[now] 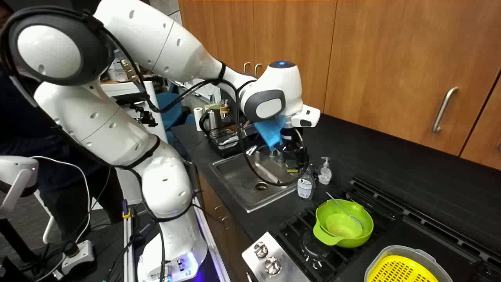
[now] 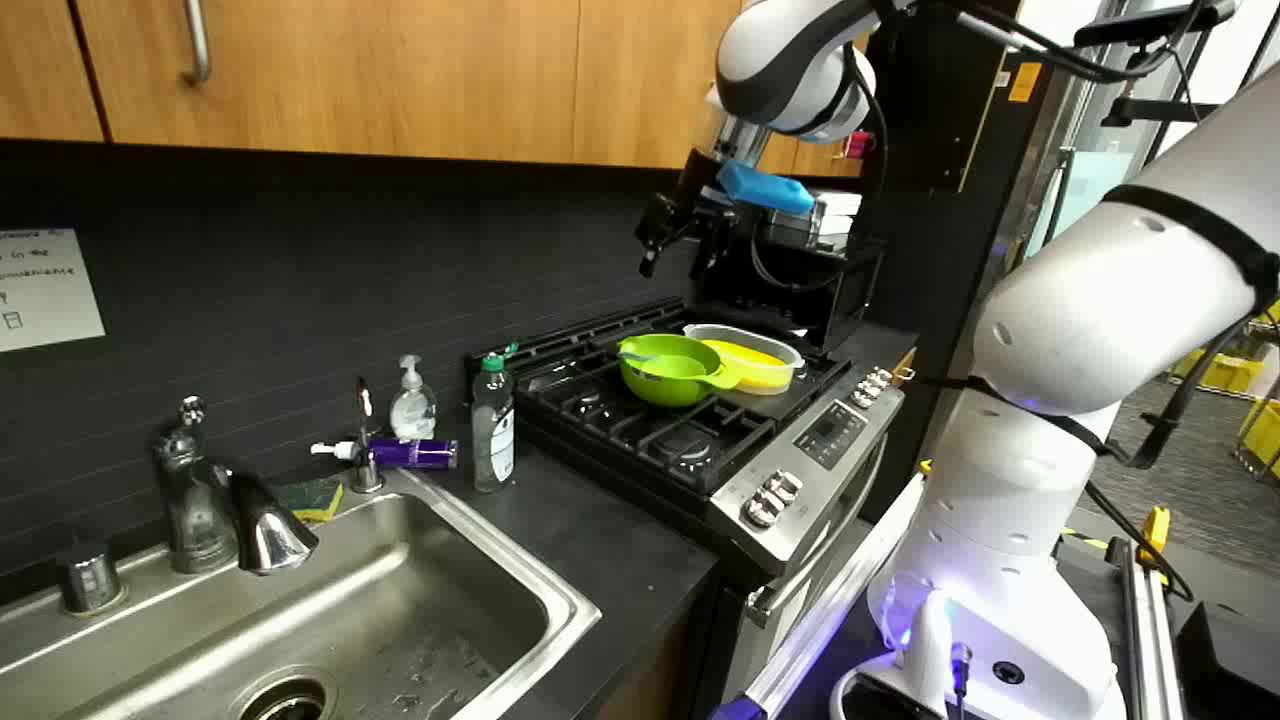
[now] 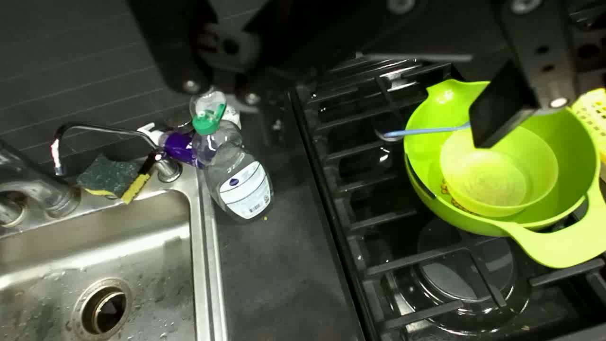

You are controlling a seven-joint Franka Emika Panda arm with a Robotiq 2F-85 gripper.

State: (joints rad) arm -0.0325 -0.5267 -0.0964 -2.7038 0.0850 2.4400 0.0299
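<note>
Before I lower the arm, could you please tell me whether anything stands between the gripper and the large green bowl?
Nothing visible stands between the open gripper and the large green bowl lower down. Only the light-blue utensil, sticking out over the bowl's rim, might get brushed.

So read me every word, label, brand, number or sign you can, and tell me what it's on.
"in the": handwritten paper note, in an exterior view.
"venience": same note, probably a longer word's ending; the rest is blurred or cut off.
Too small or blurred to read: label on the dish soap bottle, a faint mark, perhaps numeric, above it, purple pump bottle, stove control panel, orange sticker.
No brand is legible.
</note>
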